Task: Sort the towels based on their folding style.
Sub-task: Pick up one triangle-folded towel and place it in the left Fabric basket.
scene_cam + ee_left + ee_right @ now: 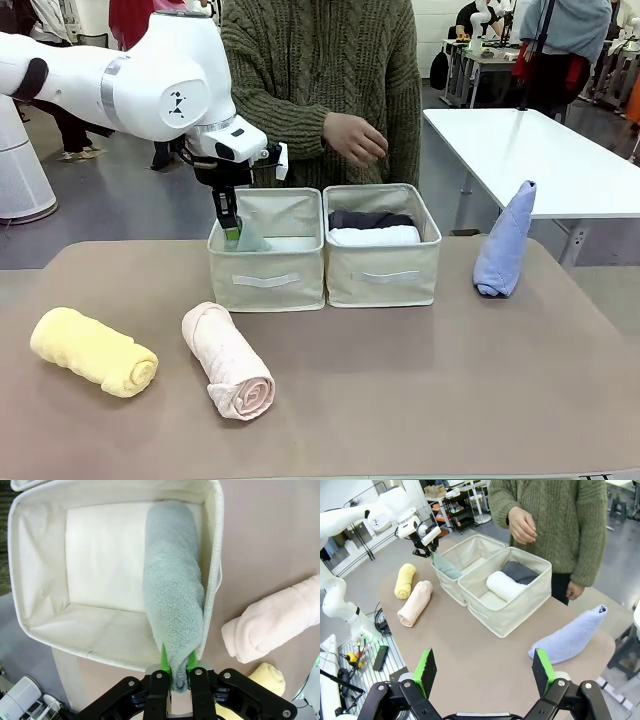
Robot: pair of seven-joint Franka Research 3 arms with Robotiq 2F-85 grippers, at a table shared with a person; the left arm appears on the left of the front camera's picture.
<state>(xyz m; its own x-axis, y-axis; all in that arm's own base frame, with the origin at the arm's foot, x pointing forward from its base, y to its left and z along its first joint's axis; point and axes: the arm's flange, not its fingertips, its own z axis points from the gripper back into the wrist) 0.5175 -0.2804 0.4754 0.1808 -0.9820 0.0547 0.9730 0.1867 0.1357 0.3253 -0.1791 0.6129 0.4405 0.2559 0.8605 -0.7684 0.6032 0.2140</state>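
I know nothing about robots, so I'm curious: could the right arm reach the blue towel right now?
Probably yes. The right gripper is open and holds nothing, and the blue towel sits on the right side of the table, clear of the bins. Nothing lies between them.

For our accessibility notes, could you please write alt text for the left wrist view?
The left gripper pinches one end of a pale teal towel, which hangs into a cream fabric bin against one side wall. Outside the bin, on the table, lie a rolled pale pink towel and a pale yellow towel.
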